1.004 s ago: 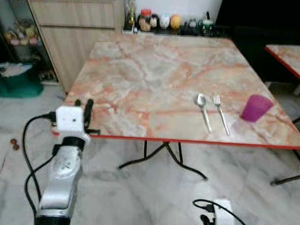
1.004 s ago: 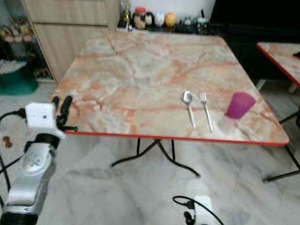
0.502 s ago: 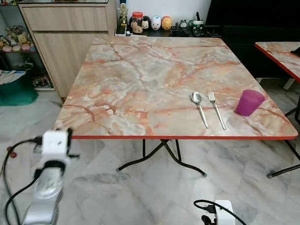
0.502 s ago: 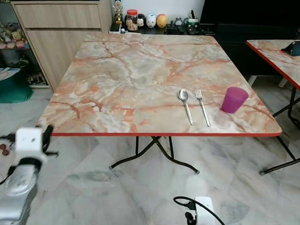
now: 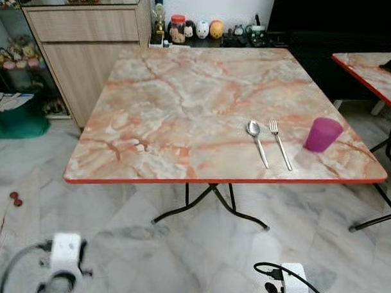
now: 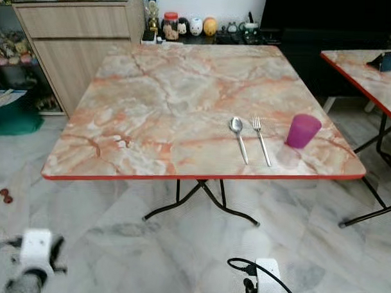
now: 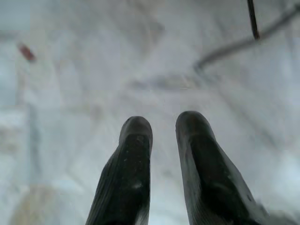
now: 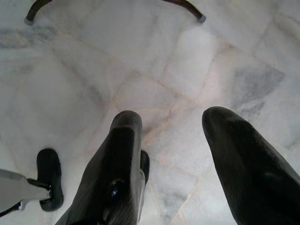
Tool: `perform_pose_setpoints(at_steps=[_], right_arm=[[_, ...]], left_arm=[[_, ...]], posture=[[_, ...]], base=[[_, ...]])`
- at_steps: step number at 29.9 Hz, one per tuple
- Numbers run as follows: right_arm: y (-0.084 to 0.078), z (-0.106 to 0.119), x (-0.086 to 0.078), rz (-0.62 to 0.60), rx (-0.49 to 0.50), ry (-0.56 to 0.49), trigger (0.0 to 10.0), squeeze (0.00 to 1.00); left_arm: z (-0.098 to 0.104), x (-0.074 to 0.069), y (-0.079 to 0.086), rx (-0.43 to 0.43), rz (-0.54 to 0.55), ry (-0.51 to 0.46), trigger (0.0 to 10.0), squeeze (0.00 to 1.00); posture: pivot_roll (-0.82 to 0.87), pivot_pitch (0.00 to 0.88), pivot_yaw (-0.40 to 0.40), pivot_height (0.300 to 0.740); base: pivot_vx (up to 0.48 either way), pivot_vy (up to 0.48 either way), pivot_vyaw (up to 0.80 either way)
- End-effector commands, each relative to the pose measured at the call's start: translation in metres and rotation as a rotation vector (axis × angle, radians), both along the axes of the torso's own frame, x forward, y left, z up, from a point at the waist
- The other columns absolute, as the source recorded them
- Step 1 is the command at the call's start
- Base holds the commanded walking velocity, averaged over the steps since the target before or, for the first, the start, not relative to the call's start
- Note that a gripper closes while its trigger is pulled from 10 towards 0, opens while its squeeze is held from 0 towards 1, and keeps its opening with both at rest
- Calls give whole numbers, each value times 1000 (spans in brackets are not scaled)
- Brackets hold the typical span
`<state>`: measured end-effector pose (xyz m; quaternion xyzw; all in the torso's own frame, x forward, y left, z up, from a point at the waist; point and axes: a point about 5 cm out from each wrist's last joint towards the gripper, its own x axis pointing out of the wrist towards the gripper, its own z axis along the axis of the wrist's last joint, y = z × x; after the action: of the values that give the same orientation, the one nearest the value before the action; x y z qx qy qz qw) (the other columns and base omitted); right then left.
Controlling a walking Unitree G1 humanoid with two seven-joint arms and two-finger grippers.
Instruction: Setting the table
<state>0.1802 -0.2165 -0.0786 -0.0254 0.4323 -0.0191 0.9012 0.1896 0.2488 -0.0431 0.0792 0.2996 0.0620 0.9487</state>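
A marble-patterned table [image 5: 177, 107] with a red edge stands in front of me. On its right part lie a spoon [image 5: 256, 142] and a fork [image 5: 280, 144] side by side, with a purple cup [image 5: 323, 134] to their right. My left arm [image 5: 64, 254] hangs low at the bottom left, well below the table edge. In its wrist view the left gripper [image 7: 164, 124] points at the floor, fingers a little apart and empty. My right arm [image 5: 293, 291] hangs low too, and the right gripper [image 8: 171, 122] is open wide over the floor tiles, holding nothing.
A wooden cabinet [image 5: 90, 40] stands at the back left, with jars and bottles [image 5: 193, 29] behind the table. A second table [image 5: 372, 66] is at the right. A green bag [image 5: 16, 118] sits on the left floor. Black metal table legs [image 5: 213, 205] spread under the table.
My left arm has dropped from the table's front-left edge down to the bottom of the view. The camera has shifted a little. Spoon, fork and cup have not moved.
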Motion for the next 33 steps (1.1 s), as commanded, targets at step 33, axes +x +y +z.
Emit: perform_pose_setpoints(at_steps=[33], right_arm=[[8,84,69,52,-54,-671,10000,0]], left_arm=[[-38,-38,-15,-33,-39,231,10000,0]], posture=[[-38,0,-1,707]], base=[[0,0,0]])
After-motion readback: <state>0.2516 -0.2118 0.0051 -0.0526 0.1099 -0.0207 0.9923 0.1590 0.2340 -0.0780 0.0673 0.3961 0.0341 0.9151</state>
